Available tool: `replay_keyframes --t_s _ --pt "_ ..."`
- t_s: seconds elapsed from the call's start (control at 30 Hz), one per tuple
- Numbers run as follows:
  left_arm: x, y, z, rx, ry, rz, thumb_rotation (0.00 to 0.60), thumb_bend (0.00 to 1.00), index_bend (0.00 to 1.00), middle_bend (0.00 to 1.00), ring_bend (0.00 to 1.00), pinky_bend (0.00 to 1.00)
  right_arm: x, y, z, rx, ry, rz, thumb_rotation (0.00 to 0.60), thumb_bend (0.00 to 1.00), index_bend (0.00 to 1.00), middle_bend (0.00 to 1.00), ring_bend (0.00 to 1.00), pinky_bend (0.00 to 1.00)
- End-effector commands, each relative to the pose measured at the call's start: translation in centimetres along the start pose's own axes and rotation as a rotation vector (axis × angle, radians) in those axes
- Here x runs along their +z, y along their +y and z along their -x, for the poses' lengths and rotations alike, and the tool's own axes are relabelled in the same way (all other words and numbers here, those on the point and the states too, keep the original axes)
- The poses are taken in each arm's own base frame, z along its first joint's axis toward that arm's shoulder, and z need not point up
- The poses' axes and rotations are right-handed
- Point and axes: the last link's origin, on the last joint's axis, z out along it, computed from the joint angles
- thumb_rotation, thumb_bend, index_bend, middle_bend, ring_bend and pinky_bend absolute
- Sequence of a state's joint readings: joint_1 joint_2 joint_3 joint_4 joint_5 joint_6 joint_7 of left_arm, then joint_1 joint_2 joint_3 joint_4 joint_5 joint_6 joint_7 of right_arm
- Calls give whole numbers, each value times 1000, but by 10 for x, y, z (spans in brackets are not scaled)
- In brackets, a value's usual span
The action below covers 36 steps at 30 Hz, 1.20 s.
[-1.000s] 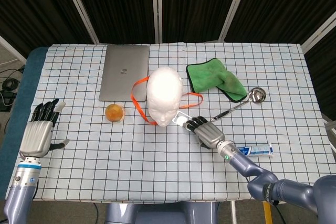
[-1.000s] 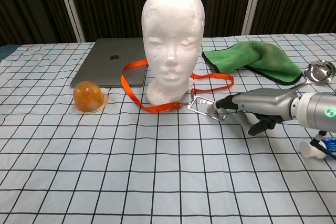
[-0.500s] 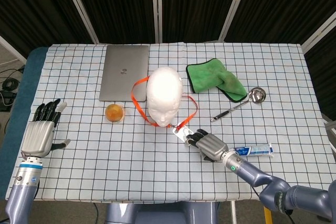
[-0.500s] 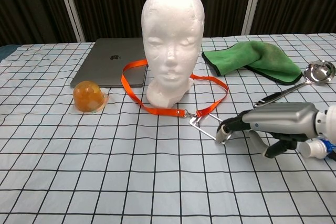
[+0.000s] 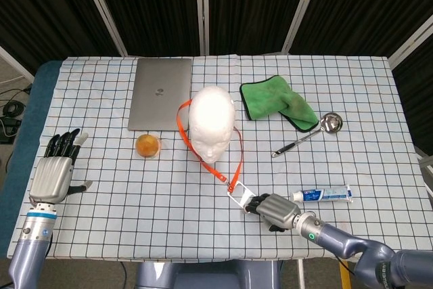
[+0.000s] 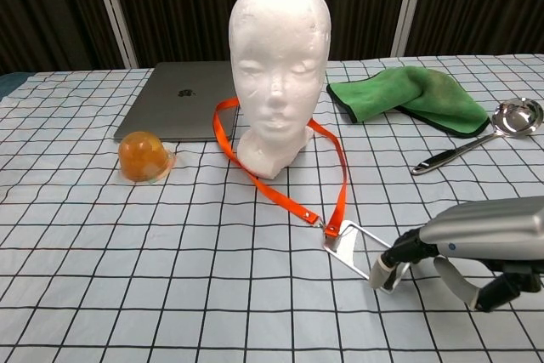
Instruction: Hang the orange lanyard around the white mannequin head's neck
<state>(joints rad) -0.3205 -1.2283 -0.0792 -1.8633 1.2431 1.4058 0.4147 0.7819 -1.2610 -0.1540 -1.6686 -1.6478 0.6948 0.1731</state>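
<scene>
The white mannequin head [image 5: 212,122] [image 6: 279,61] stands upright mid-table, facing the front edge. The orange lanyard [image 5: 218,164] [image 6: 289,197] loops behind its neck and runs down both sides to a clear badge holder [image 5: 239,197] [image 6: 356,246] lying on the cloth in front. My right hand's fingertips drag the front corner of that badge holder near the table's front edge. My left hand [image 5: 54,171] rests at the far left edge, fingers apart, holding nothing; only the head view shows it.
A closed grey laptop [image 5: 160,101] lies behind the head, an orange ball [image 5: 147,145] to its left. A green cloth [image 5: 278,102], a metal ladle [image 5: 309,133] and a toothpaste tube [image 5: 322,195] lie to the right on the checkered tablecloth [image 5: 135,201].
My right hand has pulled the badge holder toward the front edge, drawing the lanyard's slack into a taut V in front of the neck. The left hand has not moved.
</scene>
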Motion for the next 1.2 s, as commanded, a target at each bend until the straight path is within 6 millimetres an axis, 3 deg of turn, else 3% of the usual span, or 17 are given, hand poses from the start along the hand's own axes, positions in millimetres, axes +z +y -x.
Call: replay_keyframes --t_s 0.03,0.23,0.4,0.5,0.63,0.7,0.8,0.93,1.1,1.2 --pt "0 0 0 0 -1 -1 600 0 0 0 0 0 -7 -4 2 17 -23 -15 600 1000 236 245 170 251" --pt "0 1 1 3 -5 1 600 0 0 0 0 0 -22 -17 8 34 -63 -59 600 1000 238 245 171 252" --pt "-1 1 1 2 -5 2 600 0 0 0 0 0 -31 -23 1 46 -7 -92 600 1000 238 240 171 250" --pt "-2 2 1 -1 -3 3 600 0 0 0 0 0 -37 -18 -7 16 59 -83 600 1000 237 216 162 224" --pt "-4 2 1 -1 -4 8 600 0 0 0 0 0 -47 -3 -12 10 133 -25 600 977 217 162 107 114" --pt "-6 1 0 -3 -2 10 600 0 0 0 0 0 -54 3 -14 8 173 -2 600 852 199 131 79 79" --pt "-10 0 -1 -6 8 14 600 0 0 0 0 0 -75 14 -20 -30 294 53 600 526 170 88 45 30" --pt "-19 -3 -3 -20 15 18 600 0 0 0 0 0 -108 22 -19 -23 471 128 600 181 103 18 1 0" --pt "-33 -9 -4 -33 19 19 600 0 0 0 0 0 -145 31 -12 10 649 230 600 14 51 0 0 0" --pt "-44 -15 -7 -49 26 15 600 0 0 0 0 0 -164 35 -4 46 744 303 600 0 43 0 0 0"
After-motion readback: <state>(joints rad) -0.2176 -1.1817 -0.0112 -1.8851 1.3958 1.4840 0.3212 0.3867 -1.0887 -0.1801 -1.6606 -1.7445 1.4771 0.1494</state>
